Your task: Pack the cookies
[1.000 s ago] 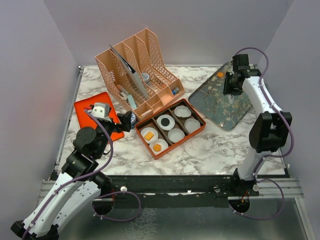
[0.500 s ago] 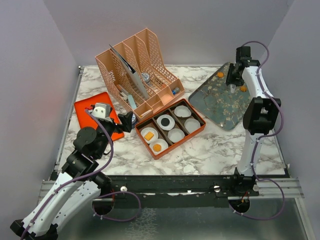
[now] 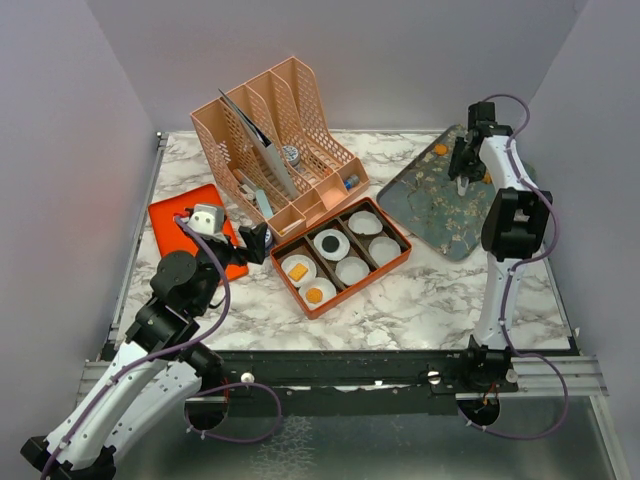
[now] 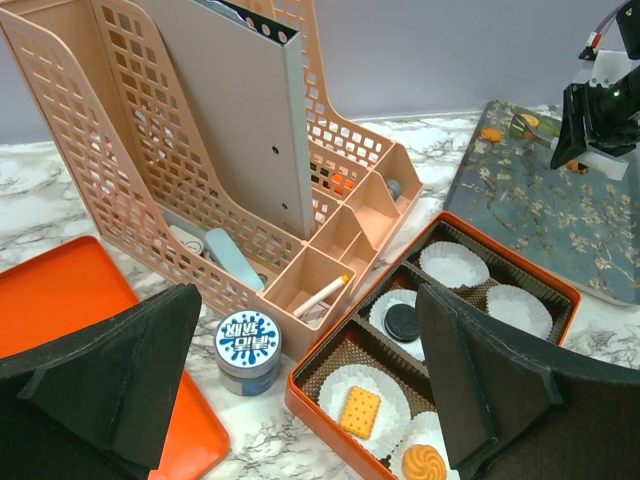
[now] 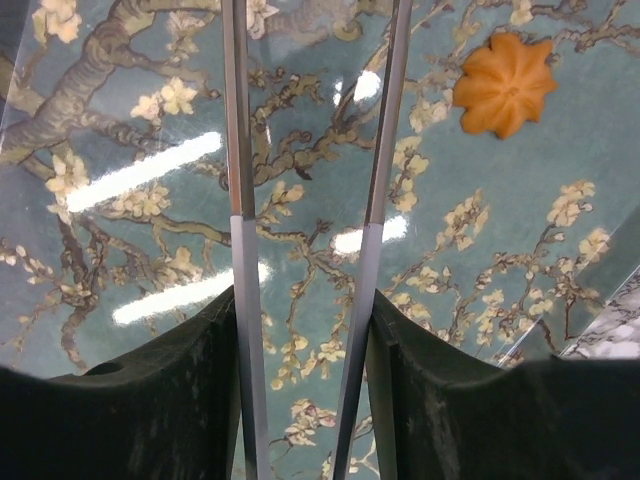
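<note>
- While both arms reach over the marble desk (image 3: pixel 420 300), the orange box (image 3: pixel 398 258) sits near its middle, lined with white paper cups (image 3: pixel 352 270).
- Toward the box's left end lie three cookies: a black cookie (image 3: pixel 330 241), a square cookie (image 3: pixel 298 270) and a round orange cookie (image 3: pixel 315 295), each in its own cup.
- Right of the box and farther back, a floral tray (image 3: pixel 430 215) holds a star-shaped orange cookie (image 5: pixel 505 85).
- Above that tray, right of the box, the right hand (image 3: pixel 462 182) holds a pair of tongs with their thin arms parted and nothing between them.
- Just left of the box, the left hand (image 4: pixel 310 300) is spread wide and empty.
- At the box's left corner stands a blue-and-white tin (image 4: pixel 248 345).
- Behind the box, a peach organiser (image 3: pixel 270 140) stands against it.
</note>
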Robot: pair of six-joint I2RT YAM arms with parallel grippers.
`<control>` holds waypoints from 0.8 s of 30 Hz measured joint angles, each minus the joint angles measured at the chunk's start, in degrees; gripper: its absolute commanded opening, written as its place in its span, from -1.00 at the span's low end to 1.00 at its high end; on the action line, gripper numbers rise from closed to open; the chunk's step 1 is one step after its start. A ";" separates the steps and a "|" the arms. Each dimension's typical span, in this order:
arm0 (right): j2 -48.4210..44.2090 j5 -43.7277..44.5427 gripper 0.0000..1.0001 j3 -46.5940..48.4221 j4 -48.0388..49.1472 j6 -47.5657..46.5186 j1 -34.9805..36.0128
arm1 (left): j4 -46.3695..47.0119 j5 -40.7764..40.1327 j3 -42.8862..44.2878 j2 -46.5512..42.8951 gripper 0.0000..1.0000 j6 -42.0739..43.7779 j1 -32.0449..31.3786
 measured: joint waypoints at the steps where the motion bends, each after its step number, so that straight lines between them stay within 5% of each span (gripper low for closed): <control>1: 0.26 0.00 -0.03 0.31 0.00 0.00 -0.13 | 0.02 0.00 0.00 0.09 0.98 0.00 0.00; 12: 4.85 -0.28 -0.07 6.08 0.15 -0.02 -0.90 | 0.13 0.00 0.00 0.81 0.98 0.00 0.00; 24: 5.05 -1.64 -0.53 5.29 0.22 -0.04 -0.98 | 0.13 0.00 0.00 0.94 0.98 0.00 0.00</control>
